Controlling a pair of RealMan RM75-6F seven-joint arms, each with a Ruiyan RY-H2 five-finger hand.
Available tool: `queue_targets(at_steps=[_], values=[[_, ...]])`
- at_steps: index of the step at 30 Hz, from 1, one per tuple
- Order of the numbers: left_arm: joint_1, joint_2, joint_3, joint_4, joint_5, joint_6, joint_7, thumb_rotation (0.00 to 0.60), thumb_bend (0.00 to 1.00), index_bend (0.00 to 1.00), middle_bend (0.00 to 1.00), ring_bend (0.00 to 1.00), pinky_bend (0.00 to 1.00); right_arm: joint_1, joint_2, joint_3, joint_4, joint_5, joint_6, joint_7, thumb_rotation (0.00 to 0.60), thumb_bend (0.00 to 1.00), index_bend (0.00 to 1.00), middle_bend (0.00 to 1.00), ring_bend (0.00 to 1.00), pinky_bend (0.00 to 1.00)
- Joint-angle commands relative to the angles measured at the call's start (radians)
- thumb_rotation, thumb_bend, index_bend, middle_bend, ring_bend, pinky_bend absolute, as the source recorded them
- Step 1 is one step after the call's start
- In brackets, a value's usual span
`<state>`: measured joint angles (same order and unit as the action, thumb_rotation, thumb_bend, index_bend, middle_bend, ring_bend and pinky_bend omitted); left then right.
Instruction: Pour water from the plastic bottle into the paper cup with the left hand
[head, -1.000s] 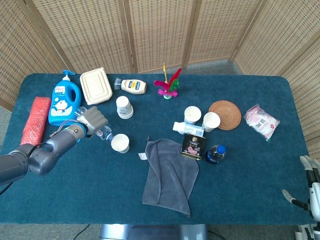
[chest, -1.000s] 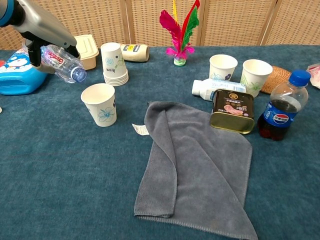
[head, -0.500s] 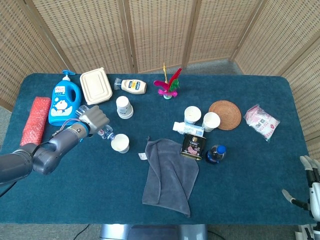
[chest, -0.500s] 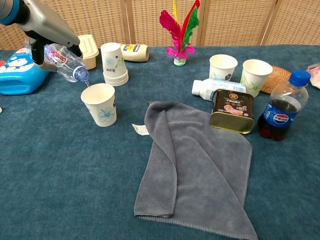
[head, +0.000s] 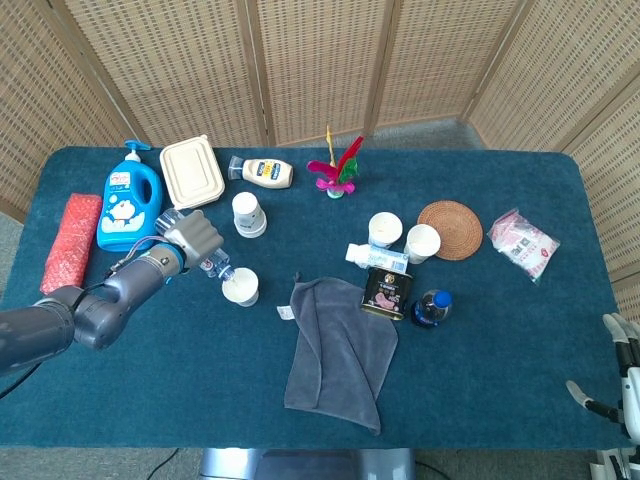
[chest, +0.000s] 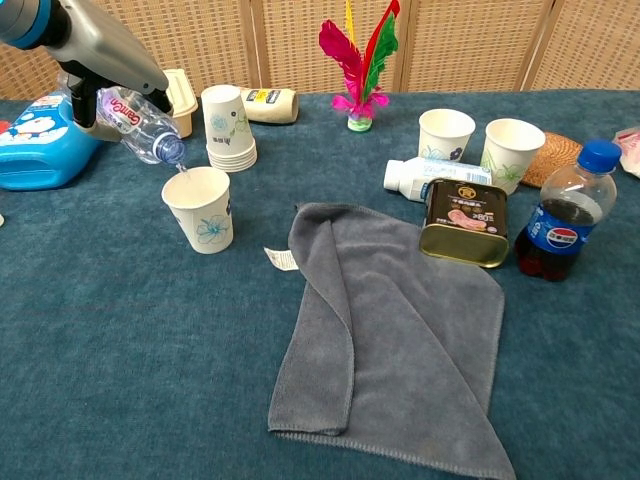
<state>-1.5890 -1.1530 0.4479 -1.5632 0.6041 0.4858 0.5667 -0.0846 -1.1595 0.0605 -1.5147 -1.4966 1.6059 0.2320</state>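
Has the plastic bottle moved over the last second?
Yes. The plastic bottle has shifted right and tipped further, its mouth now over the paper cup's near rim.

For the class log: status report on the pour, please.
Left hand holds plastic bottle, tilted mouth-down over paper cup. Right hand idle at table edge. Nothing obstructing.
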Motion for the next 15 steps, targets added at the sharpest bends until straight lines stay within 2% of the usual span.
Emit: queue_targets(at_steps=[1, 15], values=[[0.003, -0.002, 0.000, -0.002, -0.005, 0.009, -0.004, 0.600, 0.64, 0.41, 0.41, 0.37, 0.41, 0.000, -0.001, 0.000, 0.001, 0.000, 0.000, 0.001, 0.600, 0.19, 0.00, 0.00, 0.00, 0.00], [0.081, 0.007, -0.053, -0.026, -0.002, 0.036, -0.108, 0.600, 0.64, 0.39, 0.40, 0.37, 0.41, -0.007, -0.002, -0.005, 0.008, -0.004, 0.002, 0.020, 0.600, 0.19, 0.00, 0.00, 0.00, 0.00]])
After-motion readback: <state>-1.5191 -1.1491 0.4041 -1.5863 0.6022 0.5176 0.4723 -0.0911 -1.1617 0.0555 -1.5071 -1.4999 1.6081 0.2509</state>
